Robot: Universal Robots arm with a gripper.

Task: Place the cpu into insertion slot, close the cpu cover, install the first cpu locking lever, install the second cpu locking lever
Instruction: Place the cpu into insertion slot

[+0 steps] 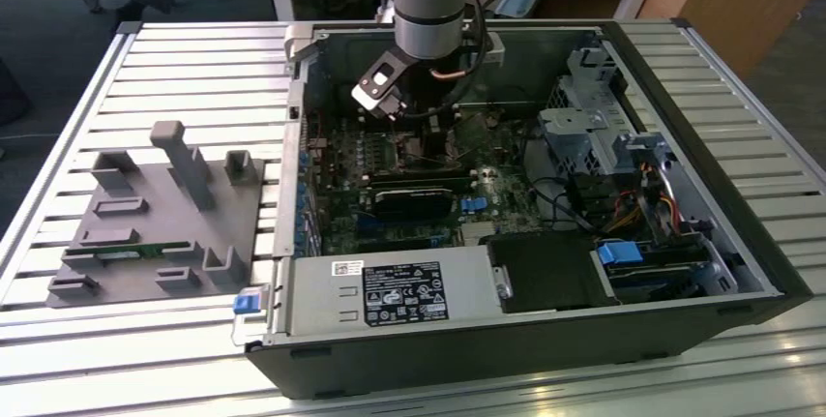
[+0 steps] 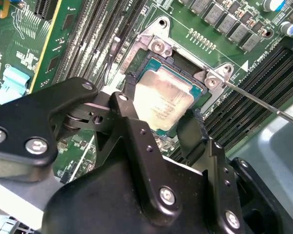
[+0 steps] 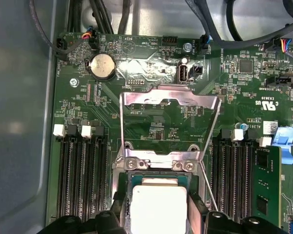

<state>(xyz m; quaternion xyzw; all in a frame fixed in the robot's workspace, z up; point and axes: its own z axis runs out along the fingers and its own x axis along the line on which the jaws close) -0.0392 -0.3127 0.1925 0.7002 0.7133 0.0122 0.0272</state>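
The cpu (image 2: 163, 100), a flat square chip with a dull silver top, sits low in the insertion slot (image 2: 181, 57), a black socket with a silver rim on the green motherboard. My gripper (image 2: 161, 114) straddles it, its black fingers (image 2: 129, 102) open on either side of the chip. In the first wrist view the cpu (image 3: 158, 204) lies between the same fingers (image 3: 198, 209). Behind it the cpu cover (image 3: 170, 97), a silver frame with a large window, stands raised on its hinge. A thin wire locking lever (image 3: 208, 190) sticks up beside the socket. In the exterior view the gripper (image 1: 402, 122) reaches down into the open computer case.
Long black memory slots (image 3: 80, 170) flank the socket on both sides. A coin battery (image 3: 102, 66) and cables lie beyond the cover. The case holds a power supply (image 1: 387, 291) and a drive cage (image 1: 606, 136). A grey fixture plate (image 1: 155, 214) sits on the slatted table at the exterior view's left.
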